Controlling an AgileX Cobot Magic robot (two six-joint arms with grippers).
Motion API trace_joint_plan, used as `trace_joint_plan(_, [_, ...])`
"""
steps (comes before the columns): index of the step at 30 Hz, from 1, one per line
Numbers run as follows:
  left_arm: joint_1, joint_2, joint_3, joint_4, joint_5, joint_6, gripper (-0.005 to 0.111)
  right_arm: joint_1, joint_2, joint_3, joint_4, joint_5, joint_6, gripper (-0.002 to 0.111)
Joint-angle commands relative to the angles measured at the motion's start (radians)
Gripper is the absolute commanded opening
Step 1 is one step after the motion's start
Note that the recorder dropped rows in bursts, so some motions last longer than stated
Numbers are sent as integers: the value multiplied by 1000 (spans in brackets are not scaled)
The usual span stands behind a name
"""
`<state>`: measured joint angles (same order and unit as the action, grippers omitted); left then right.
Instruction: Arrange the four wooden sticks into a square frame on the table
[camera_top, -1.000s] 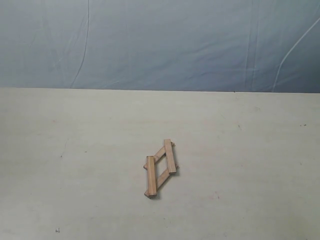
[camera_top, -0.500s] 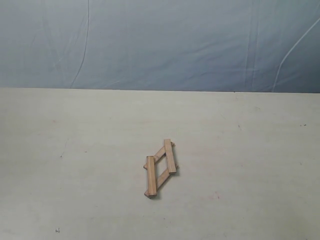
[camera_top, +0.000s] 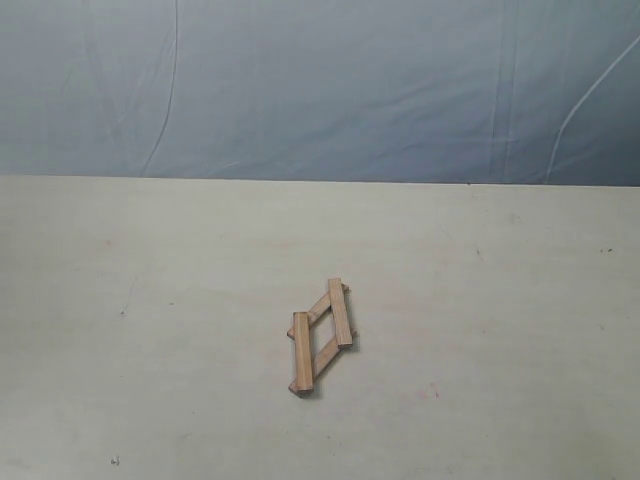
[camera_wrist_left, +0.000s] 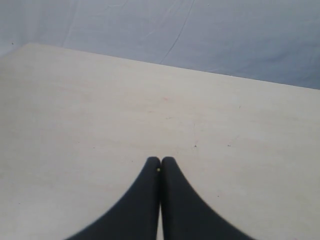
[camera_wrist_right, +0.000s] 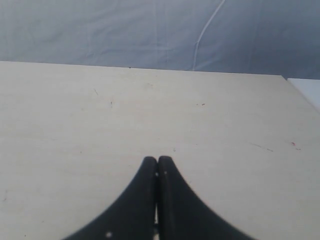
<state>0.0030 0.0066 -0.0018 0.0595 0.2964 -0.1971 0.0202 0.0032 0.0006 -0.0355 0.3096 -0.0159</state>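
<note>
four wooden sticks (camera_top: 300, 352), skewed frame on table (camera_top: 150, 300); left gripper (camera_wrist_left: 160, 160), right gripper (camera_wrist_right: 157, 159) each closed

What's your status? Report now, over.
Left jaws shut, empty; right jaws shut, empty. Sticks overlapped in a skewed diamond on the table, not square. Nothing seen in the way.

Backdrop (camera_top: 320, 90): blue-grey fabric, wrinkled, hanging upright across the full width of the exterior view. Pale line (camera_top: 590, 97): thin, running diagonally on the backdrop near its right end; cord or crease cannot be determined. White strip (camera_wrist_right: 306, 92): just below the backdrop's lower edge.
</note>
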Motion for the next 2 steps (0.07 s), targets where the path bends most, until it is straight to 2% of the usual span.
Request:
trace_joint_plan(1, [5,-7,2,2,-4,-4,0,5,-3,-1,-4,-5,-1,-1])
trace_joint_plan(2, [5,-7,2,2,-4,-4,0,5,-3,-1,-4,-5,-1,-1])
